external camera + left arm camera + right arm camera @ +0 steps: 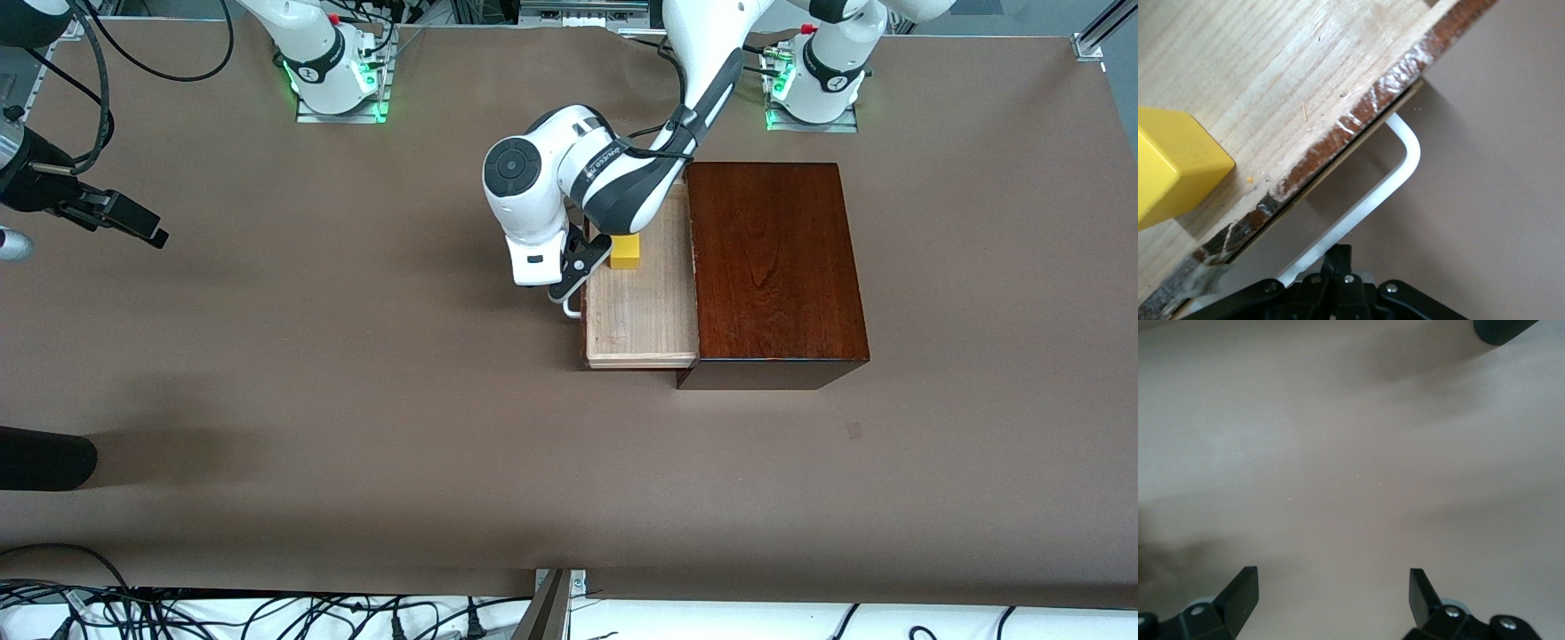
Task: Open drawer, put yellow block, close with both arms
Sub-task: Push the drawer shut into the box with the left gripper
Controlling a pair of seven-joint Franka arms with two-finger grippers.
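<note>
The drawer [640, 311] stands pulled out of the dark mahogany box [773, 267], its pale wood floor [1271, 80] showing. The yellow block [625, 252] sits inside it, close to its front panel; it also shows in the left wrist view [1171, 167]. My left gripper [573, 276] is shut and empty right at the drawer's front, its closed fingertips [1341, 257] against the white loop handle [1405, 153]. My right gripper [124, 218] waits open over bare table toward the right arm's end, its fingers [1238, 587] wide apart with nothing between them.
A black rounded object [44, 458] lies at the table's edge toward the right arm's end, nearer the front camera; it also shows in the right wrist view [1501, 328]. Brown table [356, 400] spreads around the box. Cables hang along the front edge.
</note>
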